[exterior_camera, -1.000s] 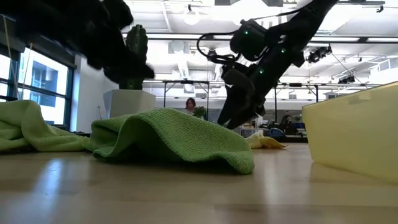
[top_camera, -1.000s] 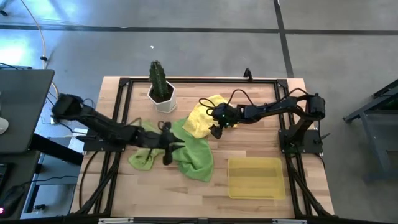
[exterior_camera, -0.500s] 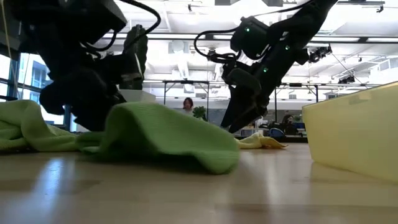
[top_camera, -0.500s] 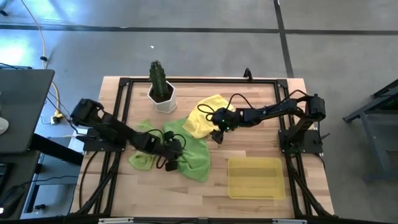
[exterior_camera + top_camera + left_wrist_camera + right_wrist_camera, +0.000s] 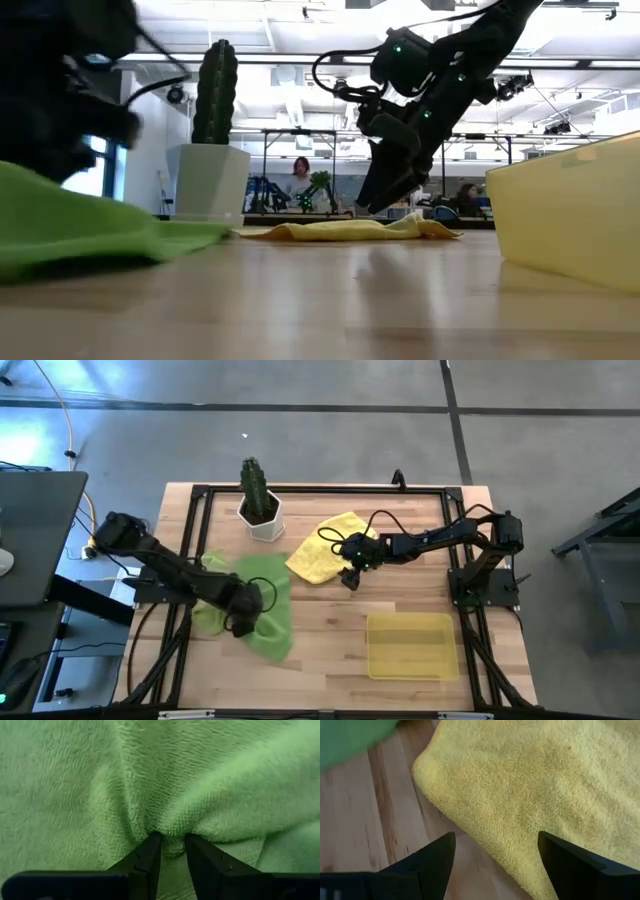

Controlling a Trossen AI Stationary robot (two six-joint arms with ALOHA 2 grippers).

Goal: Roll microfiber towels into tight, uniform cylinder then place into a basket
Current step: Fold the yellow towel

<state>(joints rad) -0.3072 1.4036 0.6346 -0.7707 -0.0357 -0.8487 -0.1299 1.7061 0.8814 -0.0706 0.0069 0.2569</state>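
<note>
While the left arm was stretched in from the table's left edge, the left gripper (image 5: 240, 622) was seen low on the green towel (image 5: 262, 598), and in the left wrist view its fingers (image 5: 145, 860) were clamped on a pinched ridge of that green cloth (image 5: 170, 785), the pile puckered between them. That towel was spread crumpled over the left-hand half of the wooden table (image 5: 330, 640), with more green cloth (image 5: 208, 618) bunched beside the arm; whether that was a second towel could not be told. In the low view the green cloth (image 5: 70, 225) was laid low across the near left. Further along, the white pot (image 5: 262, 518) with its cactus (image 5: 254, 482) was stood near the table's far edge, just apart from the green. Next, the yellow towel (image 5: 322, 550) was found lying flat and unrolled near the middle, touching neither pot nor green cloth as far as could be judged. Over its right-hand edge the right gripper (image 5: 350, 575) was held, jaws spread wide and nothing between them; in the right wrist view both fingers (image 5: 435, 860) were parted above the yellow towel (image 5: 530, 790) and bare wood, and in the low view the gripper (image 5: 385, 195) was hung just above the cloth (image 5: 340, 230). Last, at the near right, the basket (image 5: 412, 645) was set well apart from every towel, with no towel in it.
</note>
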